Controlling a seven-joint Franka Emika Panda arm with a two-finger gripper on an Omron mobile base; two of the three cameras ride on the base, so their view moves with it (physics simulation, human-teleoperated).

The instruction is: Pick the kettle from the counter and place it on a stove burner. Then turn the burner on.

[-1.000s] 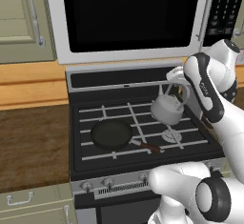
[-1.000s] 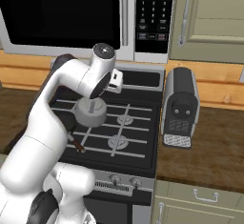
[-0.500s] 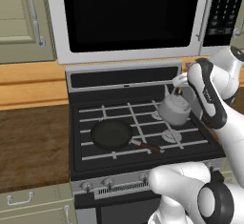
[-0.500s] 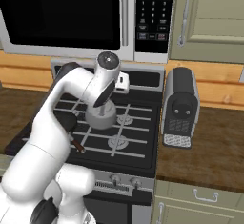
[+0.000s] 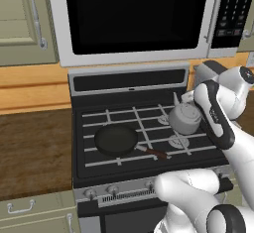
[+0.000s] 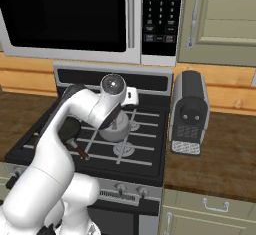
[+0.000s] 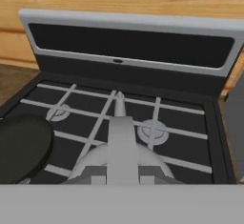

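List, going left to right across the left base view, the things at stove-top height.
counter → pan → kettle

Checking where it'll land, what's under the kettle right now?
The kettle hangs in the shut hand above the stove's light grey grate, between the right-side burners; the front one shows just below it. Whether it touches the grate is hidden by its body.
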